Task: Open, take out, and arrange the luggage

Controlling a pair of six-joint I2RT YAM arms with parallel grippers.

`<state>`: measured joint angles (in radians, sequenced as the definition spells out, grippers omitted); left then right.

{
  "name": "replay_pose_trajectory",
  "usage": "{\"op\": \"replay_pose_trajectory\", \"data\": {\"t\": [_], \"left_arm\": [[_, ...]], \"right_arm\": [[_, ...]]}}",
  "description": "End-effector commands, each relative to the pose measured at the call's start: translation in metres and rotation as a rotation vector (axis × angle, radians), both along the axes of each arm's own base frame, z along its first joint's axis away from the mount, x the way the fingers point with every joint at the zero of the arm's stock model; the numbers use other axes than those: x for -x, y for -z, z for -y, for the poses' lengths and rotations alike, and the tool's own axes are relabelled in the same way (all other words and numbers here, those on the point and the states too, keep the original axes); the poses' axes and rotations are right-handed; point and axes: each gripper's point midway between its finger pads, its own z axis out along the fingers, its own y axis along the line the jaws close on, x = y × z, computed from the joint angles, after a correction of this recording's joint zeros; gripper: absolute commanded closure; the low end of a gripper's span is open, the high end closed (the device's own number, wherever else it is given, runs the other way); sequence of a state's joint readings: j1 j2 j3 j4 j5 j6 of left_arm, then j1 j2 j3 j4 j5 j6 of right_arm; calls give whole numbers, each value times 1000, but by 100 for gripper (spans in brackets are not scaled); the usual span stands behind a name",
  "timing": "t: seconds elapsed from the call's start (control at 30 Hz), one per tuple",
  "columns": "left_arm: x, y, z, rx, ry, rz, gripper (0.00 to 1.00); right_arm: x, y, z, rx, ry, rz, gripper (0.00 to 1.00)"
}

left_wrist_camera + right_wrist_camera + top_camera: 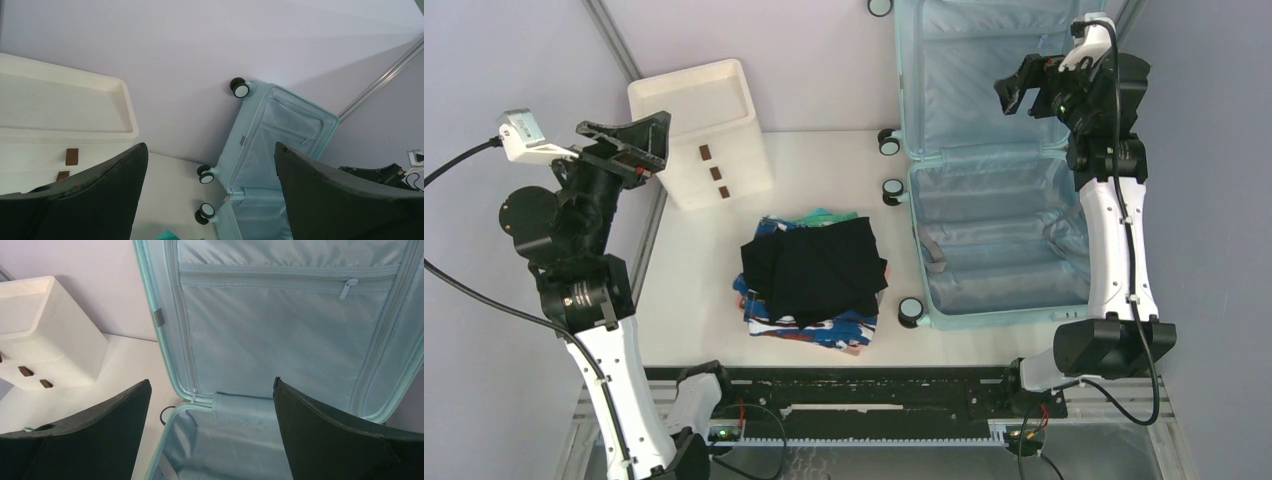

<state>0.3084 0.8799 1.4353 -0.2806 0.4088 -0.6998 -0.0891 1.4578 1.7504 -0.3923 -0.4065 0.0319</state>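
Note:
The pale aqua luggage (994,240) lies open at the right of the table. Its lid leans up against the back wall, and both lined halves look empty apart from a grey strap. A stack of folded clothes (814,272), black on top, sits on the table to its left. My right gripper (1016,82) hovers open over the luggage hinge, holding nothing. In the right wrist view the gripper (212,381) looks into the luggage lining (280,330). My left gripper (664,142) is raised at the far left, open and empty. In the left wrist view the gripper (211,145) faces the luggage (280,130).
A cream-white drawer cabinet (702,135) with brown handles stands at the back left, close to my left gripper. It also shows in the wrist views as cabinet (60,100) and cabinet (50,330). Caster wheels (890,190) stick out on the luggage's left side. Grey walls close the back and sides.

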Motion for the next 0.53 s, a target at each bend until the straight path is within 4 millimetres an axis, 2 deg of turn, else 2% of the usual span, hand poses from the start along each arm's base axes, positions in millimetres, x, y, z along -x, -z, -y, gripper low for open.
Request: {"op": "replay_pose_trajectory", "data": {"t": [0.0,0.5], "left_arm": [[-2,-4,-4,-9,-17,33,0],[-2,-2,-5,-11,-23,30,0]], "right_arm": [[1,-34,0,15,7,99,0],[-1,-31,3,16,22,96,0]]}}
